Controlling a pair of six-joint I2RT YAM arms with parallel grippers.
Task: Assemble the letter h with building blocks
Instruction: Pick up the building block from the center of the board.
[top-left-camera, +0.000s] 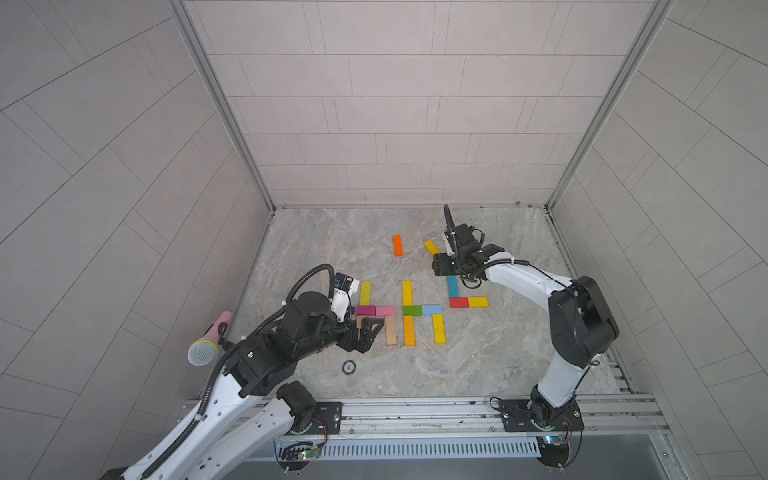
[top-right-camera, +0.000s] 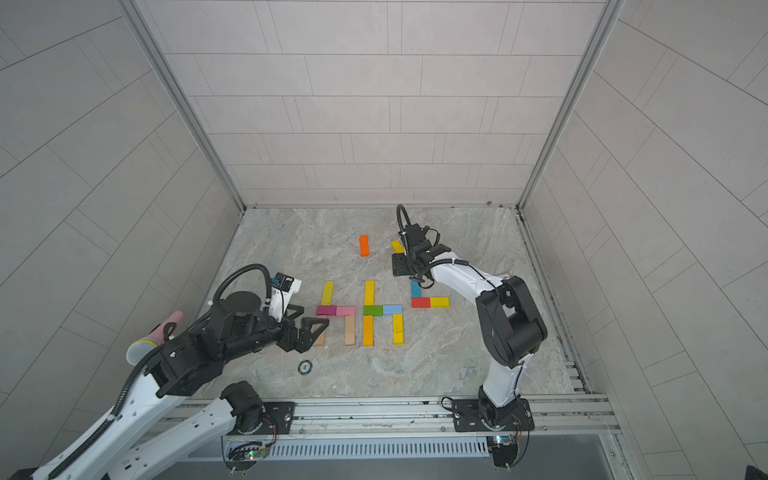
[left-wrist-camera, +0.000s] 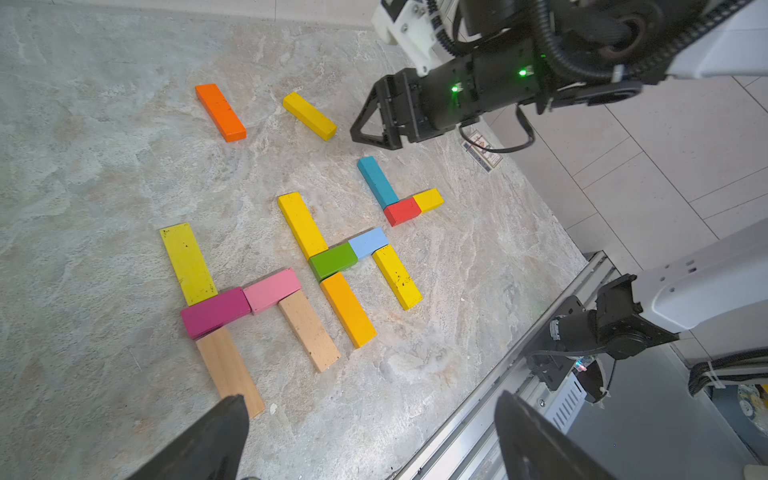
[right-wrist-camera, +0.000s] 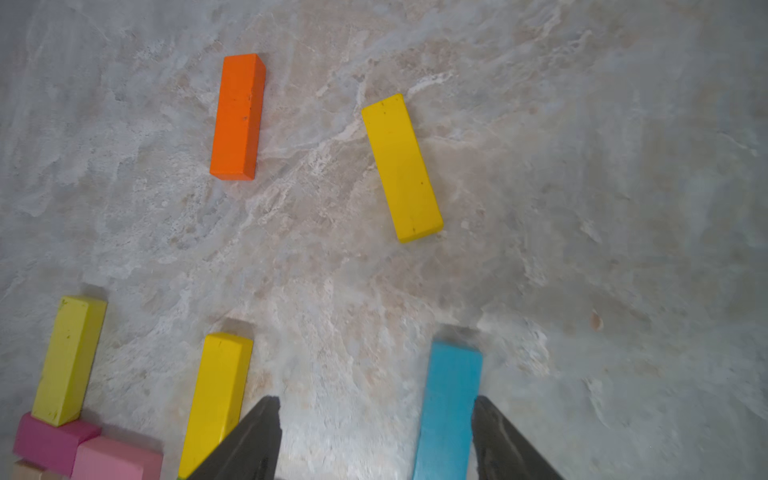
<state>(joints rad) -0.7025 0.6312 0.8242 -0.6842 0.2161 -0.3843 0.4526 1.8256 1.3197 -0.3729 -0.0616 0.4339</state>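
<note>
Two wooden-block h shapes (left-wrist-camera: 332, 259) sat finished; a third, at three o'clock, lacked lower bars. Right claw (right-wrist-camera: 374, 399), apart, empty, hovered by its teal wooden bar (left-wrist-camera: 377, 183), facing orange wooden bar (right-wrist-camera: 239, 118) and yellow wooden bar (right-wrist-camera: 401, 168) at twelve o'clock. Left claw (left-wrist-camera: 370, 399) gaped.

Lab cell: panelled walls (top-left-camera: 374, 104), aluminium frame (top-left-camera: 415, 409)

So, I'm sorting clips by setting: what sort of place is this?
Likely a robot lab booth, not a home: panelled walls in a metal frame enclose a marble-look table, with a left arm and right arm bolted to a rail.
</note>
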